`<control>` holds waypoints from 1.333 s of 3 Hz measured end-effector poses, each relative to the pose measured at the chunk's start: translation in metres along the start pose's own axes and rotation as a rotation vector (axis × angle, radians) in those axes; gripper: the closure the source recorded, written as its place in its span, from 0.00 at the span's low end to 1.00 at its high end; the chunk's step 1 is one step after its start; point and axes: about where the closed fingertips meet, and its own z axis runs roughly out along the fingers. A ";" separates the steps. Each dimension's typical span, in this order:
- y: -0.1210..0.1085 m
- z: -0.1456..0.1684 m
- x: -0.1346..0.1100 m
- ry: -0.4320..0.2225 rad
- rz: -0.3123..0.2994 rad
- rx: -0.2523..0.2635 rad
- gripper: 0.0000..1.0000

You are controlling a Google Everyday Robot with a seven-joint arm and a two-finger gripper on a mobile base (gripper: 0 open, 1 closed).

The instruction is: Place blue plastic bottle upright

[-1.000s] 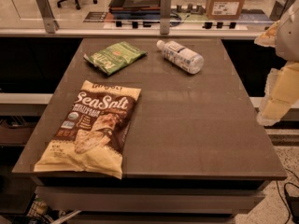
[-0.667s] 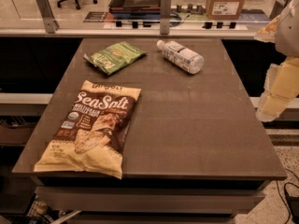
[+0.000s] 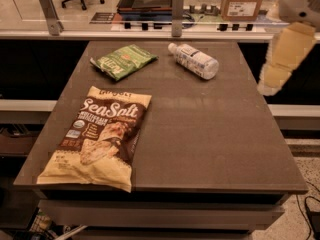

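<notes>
The blue plastic bottle (image 3: 195, 60) lies on its side at the back of the dark table (image 3: 210, 134), right of centre. It is clear with a pale printed label, and its white cap points to the back left. My gripper (image 3: 281, 59) is a pale, blurred shape beyond the table's right edge, raised above the table top. It is to the right of the bottle and apart from it, and nothing shows in it.
A green snack bag (image 3: 123, 60) lies at the back left. A large Sea Salt chip bag (image 3: 100, 136) lies at the front left. Behind the table runs a counter with metal posts (image 3: 177, 6) and a cardboard box (image 3: 242, 1).
My gripper and arm have risen and shifted slightly left, closer to the table's right edge. The bottle and both bags have not moved.
</notes>
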 end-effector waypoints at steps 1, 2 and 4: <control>-0.035 -0.004 -0.021 -0.025 0.153 0.000 0.00; -0.063 -0.003 -0.034 -0.103 0.330 -0.008 0.00; -0.090 0.045 -0.072 -0.162 0.584 -0.104 0.00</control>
